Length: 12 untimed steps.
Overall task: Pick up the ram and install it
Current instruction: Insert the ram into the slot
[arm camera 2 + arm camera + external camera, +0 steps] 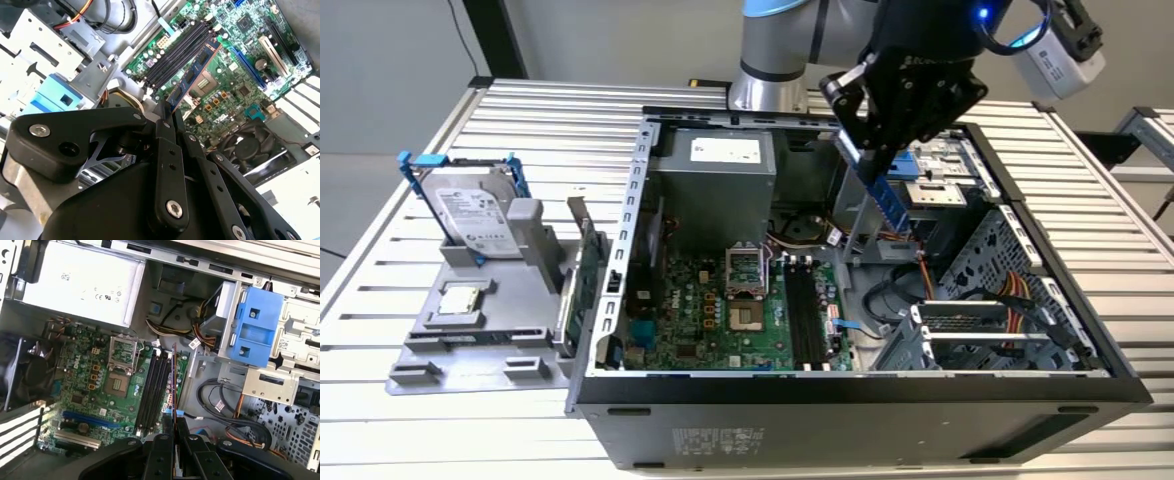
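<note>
The gripper (859, 140) is clamped on the ram (889, 196), held tilted above the open case (640, 210) and apart from the motherboard's black slots (154, 390); seating likely requires the stick parallel over one slot, lowered squarely with even pressure.

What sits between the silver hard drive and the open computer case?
A green card, standing on edge on the grey holder, as the exterior view shows.
</note>
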Motion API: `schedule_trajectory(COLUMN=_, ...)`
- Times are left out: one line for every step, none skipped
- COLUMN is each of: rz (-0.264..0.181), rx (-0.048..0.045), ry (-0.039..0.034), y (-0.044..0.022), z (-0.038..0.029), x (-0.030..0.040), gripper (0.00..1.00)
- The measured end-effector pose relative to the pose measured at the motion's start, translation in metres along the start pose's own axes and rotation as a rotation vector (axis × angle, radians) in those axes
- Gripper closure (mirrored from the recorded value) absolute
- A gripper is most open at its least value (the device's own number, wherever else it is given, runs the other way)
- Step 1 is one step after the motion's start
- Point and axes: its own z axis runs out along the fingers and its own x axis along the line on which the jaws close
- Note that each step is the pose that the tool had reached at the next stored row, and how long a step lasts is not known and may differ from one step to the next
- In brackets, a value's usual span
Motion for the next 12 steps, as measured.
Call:
schedule_trajectory(rz=0.009, rx=0.0, ry=-0.0002, y=0.0, z=0.0, x=0.0, gripper=1.0)
schedule_trajectory(rz=0.017, rx=-0.0002, ry=-0.0005, y=0.0, z=0.0, x=-0.0001, gripper=1.0)
schedule_trajectory(rz=0.026, rx=-0.0002, ry=-0.0007, y=0.0, z=0.0, x=-0.0002, gripper=1.0)
schedule_trajectory(rz=0.034, rx=-0.0002, ry=-0.0009, y=-0.0001, z=0.0, x=-0.0004, gripper=1.0)
schedule_trajectory(rz=0.043, rx=-0.0003, ry=-0.0012, y=-0.0001, z=0.0, x=-0.0005, gripper=1.0)
schedule_trajectory(rz=0.05, rx=-0.0003, ry=-0.0013, y=-0.0001, z=0.0, x=-0.0006, gripper=1.0)
schedule_trajectory(rz=0.057, rx=-0.0004, ry=-0.0015, y=-0.0001, z=0.0, x=-0.0007, gripper=1.0)
schedule_trajectory(rz=0.063, rx=-0.0004, ry=-0.0017, y=-0.0002, z=0.0, x=-0.0009, gripper=1.0)
schedule_trajectory(rz=0.069, rx=-0.0004, ry=-0.0018, y=-0.0002, z=0.0, x=-0.001, gripper=1.0)
schedule_trajectory(rz=0.073, rx=-0.0005, ry=-0.002, y=-0.0002, z=0.0, x=-0.0012, gripper=1.0)
schedule_trajectory(rz=0.078, rx=-0.0006, ry=-0.0022, y=-0.0003, z=0.0, x=-0.0013, gripper=1.0)
schedule_trajectory(rz=0.081, rx=-0.0005, ry=-0.0022, y=-0.0003, z=0.0, x=-0.0014, gripper=1.0)
